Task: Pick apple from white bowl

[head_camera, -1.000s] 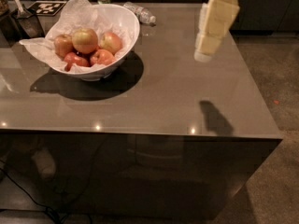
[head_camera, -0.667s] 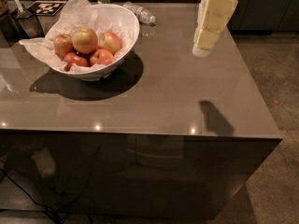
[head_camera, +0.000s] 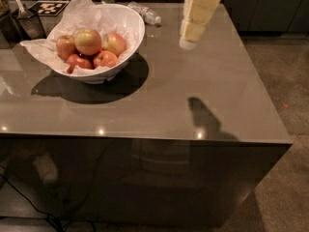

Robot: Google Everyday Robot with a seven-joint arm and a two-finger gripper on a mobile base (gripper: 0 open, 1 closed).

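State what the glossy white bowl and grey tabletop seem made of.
The glossy white bowl seems glazed ceramic, perhaps plastic: its wall shines smoothly. The grey tabletop seems polished stone or laminate: it reflects light spots. The cream gripper hangs above it, right of the bowl.

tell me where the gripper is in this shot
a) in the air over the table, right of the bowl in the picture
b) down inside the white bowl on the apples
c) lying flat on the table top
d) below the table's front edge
a: the gripper hangs above the table, to the right of the white bowl and well apart from the apple in it.
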